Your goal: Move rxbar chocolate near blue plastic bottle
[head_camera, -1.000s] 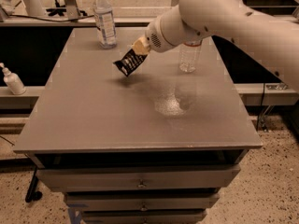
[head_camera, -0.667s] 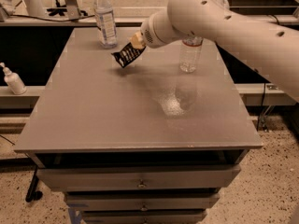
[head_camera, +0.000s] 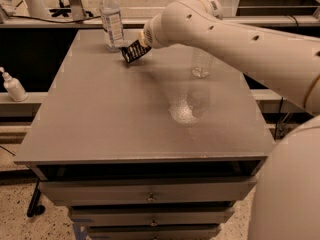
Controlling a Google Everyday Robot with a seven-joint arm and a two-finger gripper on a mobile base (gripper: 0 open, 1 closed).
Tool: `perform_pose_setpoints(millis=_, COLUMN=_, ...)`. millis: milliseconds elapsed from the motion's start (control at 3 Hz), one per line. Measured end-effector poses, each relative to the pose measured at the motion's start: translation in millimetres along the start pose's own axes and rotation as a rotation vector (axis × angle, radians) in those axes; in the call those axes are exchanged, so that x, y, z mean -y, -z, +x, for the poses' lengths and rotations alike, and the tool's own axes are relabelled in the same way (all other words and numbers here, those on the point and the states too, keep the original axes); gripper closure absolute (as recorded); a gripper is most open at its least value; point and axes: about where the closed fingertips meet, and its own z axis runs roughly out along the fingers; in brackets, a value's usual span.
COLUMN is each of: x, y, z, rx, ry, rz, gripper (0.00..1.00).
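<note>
The rxbar chocolate (head_camera: 134,51), a flat black wrapper with white text, hangs tilted from my gripper (head_camera: 144,44), its lower end close to the tabletop. The gripper is shut on the bar's upper right end, at the far left part of the grey table (head_camera: 100,114). The blue plastic bottle (head_camera: 112,19), clear with a white cap and a blue-and-white label, stands upright at the table's far left edge, just left of the bar and a short gap from it.
A second clear bottle (head_camera: 201,64) stands at the far right of the table, mostly hidden behind my arm (head_camera: 235,39). A white pump bottle (head_camera: 12,85) sits on a ledge left of the table. Drawers (head_camera: 150,194) lie below the front edge.
My gripper has carried the rxbar chocolate left and toward the far edge, closer to the blue plastic bottle. The bottles have not moved.
</note>
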Motion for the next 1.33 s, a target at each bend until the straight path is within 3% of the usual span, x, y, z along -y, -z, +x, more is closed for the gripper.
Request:
perform_pose_setpoints(millis=333, x=5.1, y=-17.2, z=-3.8, rx=0.019, ry=-0.040, rz=0.023, gripper=1.00)
perform_pose_setpoints(millis=667, x=2.0, y=-32.6, z=-8.3, rx=0.037, ry=-0.064, rz=0.014, gripper=1.00)
perform_pose_setpoints(millis=1333, x=-5.3, y=-52.3, z=-12.9, rx=0.040, ry=-0.080, rz=-0.038, gripper=0.59)
